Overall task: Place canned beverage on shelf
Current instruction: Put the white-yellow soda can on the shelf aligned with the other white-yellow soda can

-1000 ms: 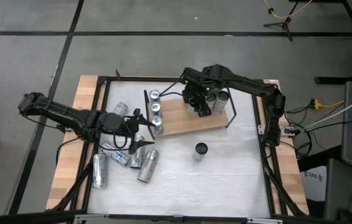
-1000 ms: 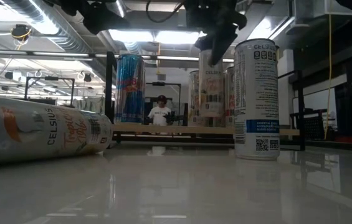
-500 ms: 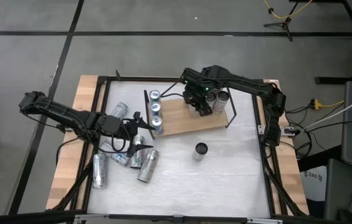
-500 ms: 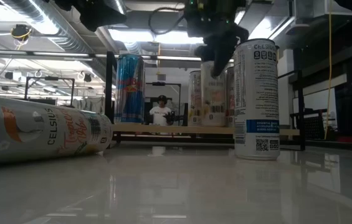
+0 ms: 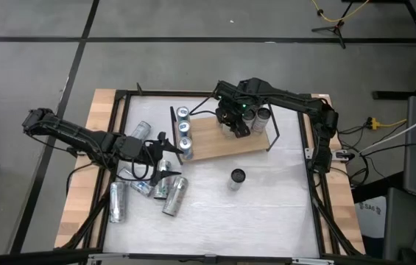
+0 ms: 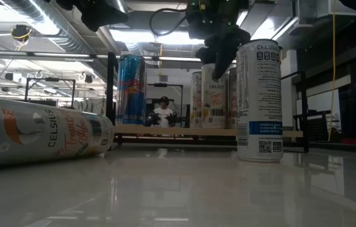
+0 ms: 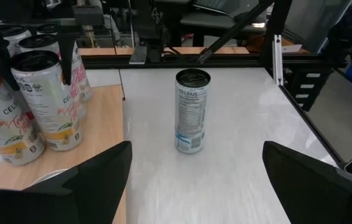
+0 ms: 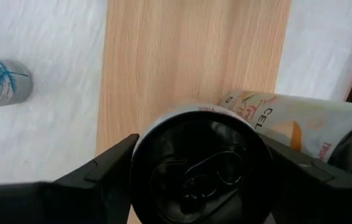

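Right end effector [image 8: 194,180] seemingly around can [image 8: 197,168]

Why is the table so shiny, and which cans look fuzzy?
In the low view, ceiling lights glare off the white tabletop, mirroring the upright Celsius can. In the right wrist view, the can top between the right gripper's fingers is blurred from being so close.

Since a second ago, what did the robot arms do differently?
The right gripper came down a little with the can it set on the shelf, fingers loosening around it. The left gripper slid slightly toward the lying cans. The other cans stayed put.
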You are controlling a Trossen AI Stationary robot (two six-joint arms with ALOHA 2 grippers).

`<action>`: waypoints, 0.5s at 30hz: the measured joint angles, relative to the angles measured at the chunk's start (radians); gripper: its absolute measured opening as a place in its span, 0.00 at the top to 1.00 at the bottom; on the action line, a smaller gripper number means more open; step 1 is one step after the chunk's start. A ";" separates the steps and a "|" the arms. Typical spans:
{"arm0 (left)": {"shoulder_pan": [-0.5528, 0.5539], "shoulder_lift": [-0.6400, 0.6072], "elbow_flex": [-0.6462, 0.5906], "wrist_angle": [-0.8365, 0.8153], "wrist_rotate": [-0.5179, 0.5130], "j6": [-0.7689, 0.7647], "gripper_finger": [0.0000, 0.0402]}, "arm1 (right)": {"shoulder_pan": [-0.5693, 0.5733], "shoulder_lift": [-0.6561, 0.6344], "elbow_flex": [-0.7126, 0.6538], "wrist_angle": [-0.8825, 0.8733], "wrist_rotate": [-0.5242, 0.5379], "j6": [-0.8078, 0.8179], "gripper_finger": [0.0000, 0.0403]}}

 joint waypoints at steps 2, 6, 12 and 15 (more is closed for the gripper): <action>0.000 0.000 0.000 0.000 0.000 0.000 0.12 | 0.000 0.000 0.000 -0.002 0.002 0.000 0.27; 0.000 0.000 0.000 0.007 0.000 0.000 0.12 | 0.000 0.000 0.000 -0.002 0.004 0.000 0.22; 0.000 0.000 0.000 0.021 0.000 0.000 0.12 | 0.000 0.000 0.000 -0.002 0.003 0.000 0.21; 0.000 0.000 0.000 0.021 0.000 0.000 0.12 | 0.001 -0.002 0.000 -0.002 0.004 0.000 0.20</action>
